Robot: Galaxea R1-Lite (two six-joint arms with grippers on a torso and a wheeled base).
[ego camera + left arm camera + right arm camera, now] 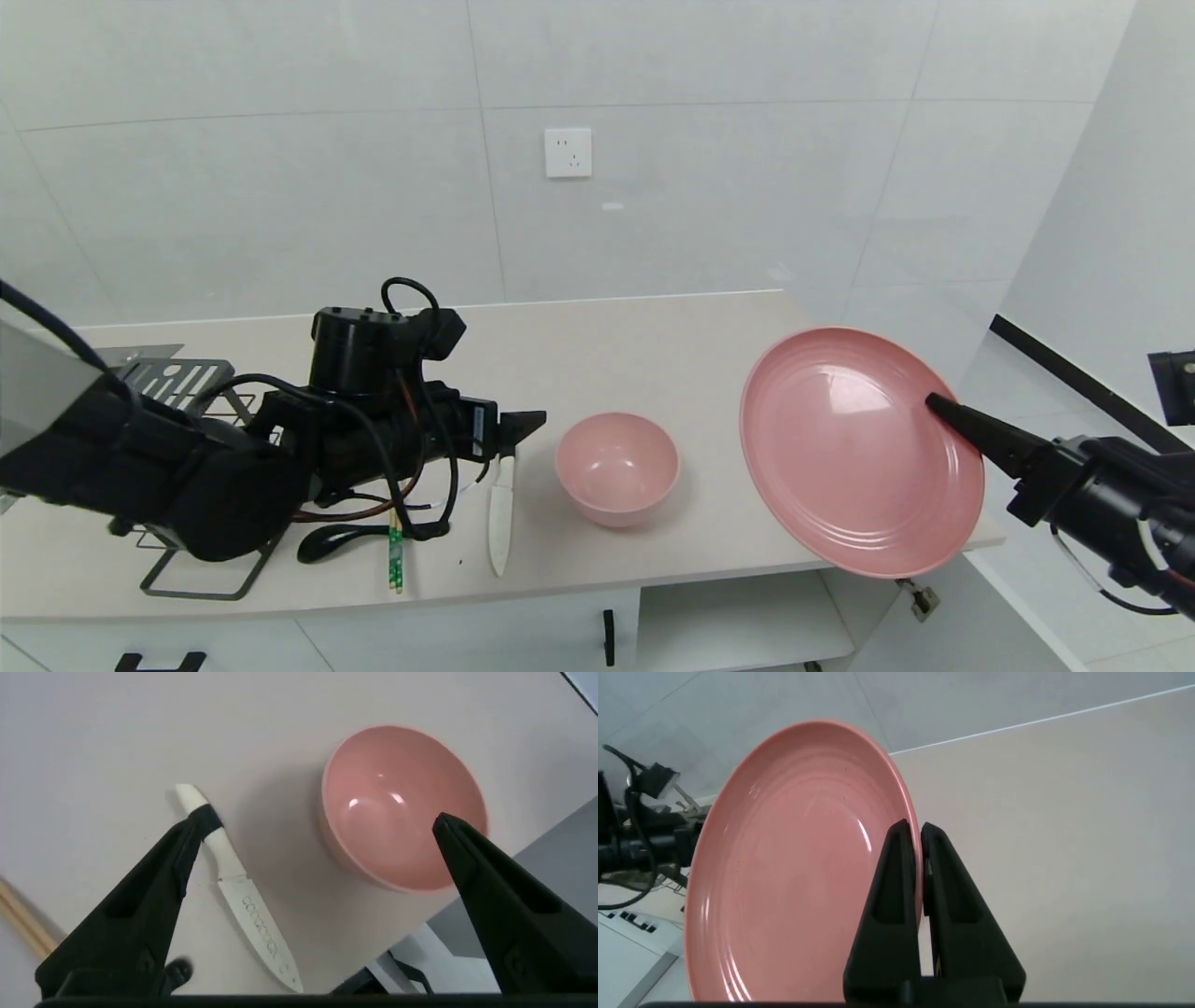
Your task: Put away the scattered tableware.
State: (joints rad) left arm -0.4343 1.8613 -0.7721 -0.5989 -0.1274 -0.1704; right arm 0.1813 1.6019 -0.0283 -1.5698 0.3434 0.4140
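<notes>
Head view, left to right. Metal rack sits at 9 o'clock on the beige counter, partly hidden by the left arm. Black spoon lies at the rack's 3 o'clock, near the front edge. Chopsticks are just beside the spoon at its 3 o'clock and point toward 6. Left gripper is released, jaws spread wide with nothing between them, above the handle end of the white knife; can't tell if a finger touches it. The knife lies flat, blade toward 6 o'clock. In the left wrist view the gripper frames the knife and the pink bowl, with a chopstick at the edge. The bowl stands upright and empty at the knife's 3 o'clock, apart from it. The pink plate is at the bowl's 3 o'clock, off the counter, tilted up on edge and hanging past the counter's right end. Right gripper is clenched on the plate's rim at its 2 o'clock side; right wrist view shows the gripper pinching that rim of the plate.
</notes>
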